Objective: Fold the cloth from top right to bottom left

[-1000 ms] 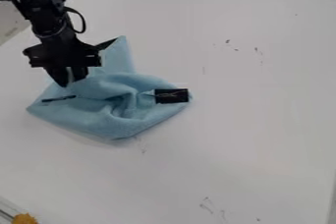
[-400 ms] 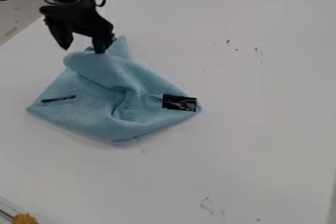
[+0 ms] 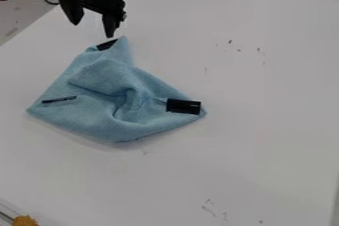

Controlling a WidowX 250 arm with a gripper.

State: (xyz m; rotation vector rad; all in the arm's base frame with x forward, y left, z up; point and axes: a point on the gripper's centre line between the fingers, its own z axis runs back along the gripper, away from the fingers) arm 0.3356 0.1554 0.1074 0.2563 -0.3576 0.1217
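End effector (image 3: 92, 30), wide open, near blue cloth (image 3: 79, 113)

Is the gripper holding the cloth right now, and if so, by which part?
Nothing is held: the gripper is open with nothing between its fingers, and the blue cloth lies rumpled on the table.

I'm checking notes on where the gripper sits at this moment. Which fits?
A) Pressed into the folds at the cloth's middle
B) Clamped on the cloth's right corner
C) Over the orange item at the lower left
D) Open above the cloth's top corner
D: the black gripper hangs with its fingers spread apart just above the top corner of the light blue cloth, holding nothing.
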